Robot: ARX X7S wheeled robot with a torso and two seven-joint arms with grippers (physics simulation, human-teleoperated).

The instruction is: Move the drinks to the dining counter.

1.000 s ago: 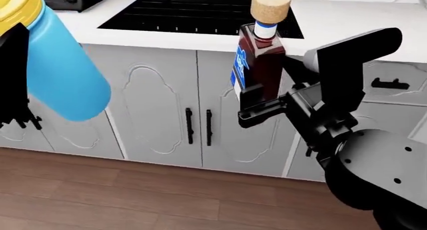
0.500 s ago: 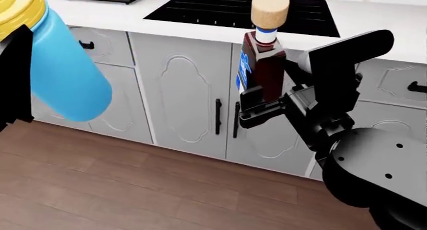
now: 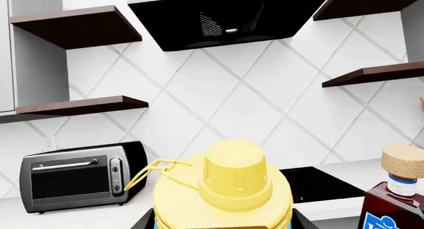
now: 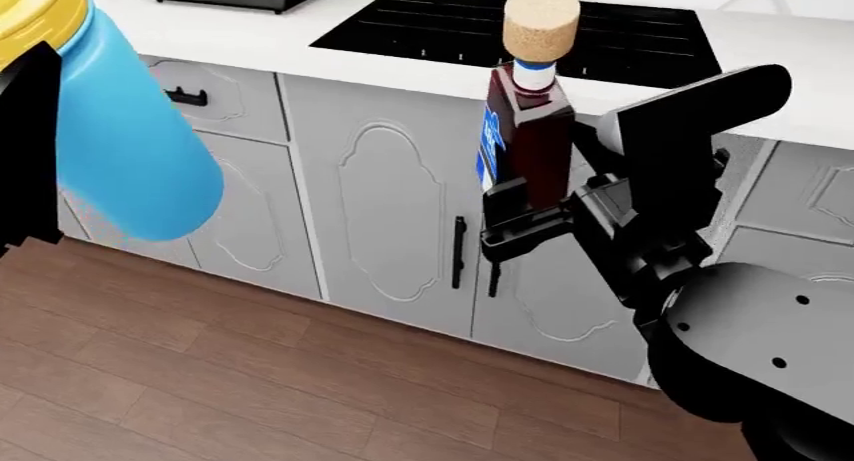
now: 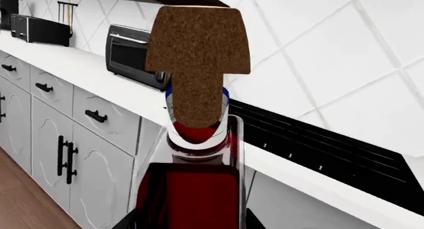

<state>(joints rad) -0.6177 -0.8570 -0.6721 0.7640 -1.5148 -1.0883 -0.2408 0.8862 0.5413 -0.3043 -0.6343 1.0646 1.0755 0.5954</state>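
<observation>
Bottles were both aloft — flask (image 4: 127,131) clamped tilted in the left gripper (image 4: 27,151), liquor bottle (image 4: 527,131) upright in the right gripper (image 4: 527,216); dining counter out of view, worktop (image 4: 400,61) ahead.

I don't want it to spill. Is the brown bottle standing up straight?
Yes, upright. The brown bottle has its cork pointing straight up, held in the right gripper.

A: How's the right arm sitting?

B: Bent up from a fat black elbow, right gripper (image 4: 523,213) clamped on the liquor bottle (image 4: 529,131), which stands upright above the fingers.

A: And the left?

B: Left gripper (image 4: 24,146) is mostly cut off, black fingers wrapped round the tilted blue flask (image 4: 127,141).
</observation>
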